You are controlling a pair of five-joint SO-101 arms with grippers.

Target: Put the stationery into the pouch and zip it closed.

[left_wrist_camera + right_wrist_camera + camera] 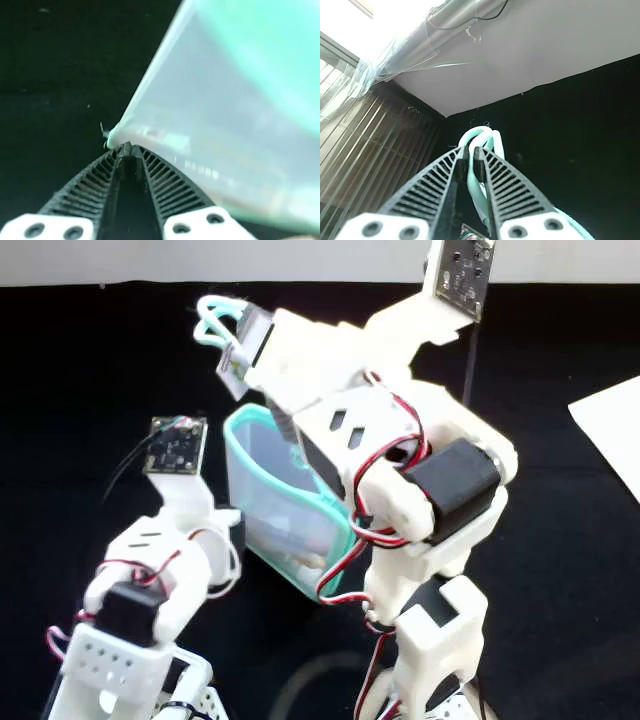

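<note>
A translucent pouch (283, 502) with mint-green trim hangs tilted above the black table between the two arms. Pale stationery (300, 560) lies in its lower end. My right gripper (470, 156) is shut on a mint-and-white loop (481, 136), which shows in the high view as the loop (214, 320) raised at the upper left. My left gripper (128, 149) is shut on a corner of the pouch (220, 115), low on its left side. The left arm (165, 570) stands at the front left, the right arm (420, 490) over the middle.
A white sheet (612, 430) lies at the table's right edge. A black cloth (90, 360) covers the table up to a white wall behind. A dark cable (470, 355) runs down from the right arm's camera board.
</note>
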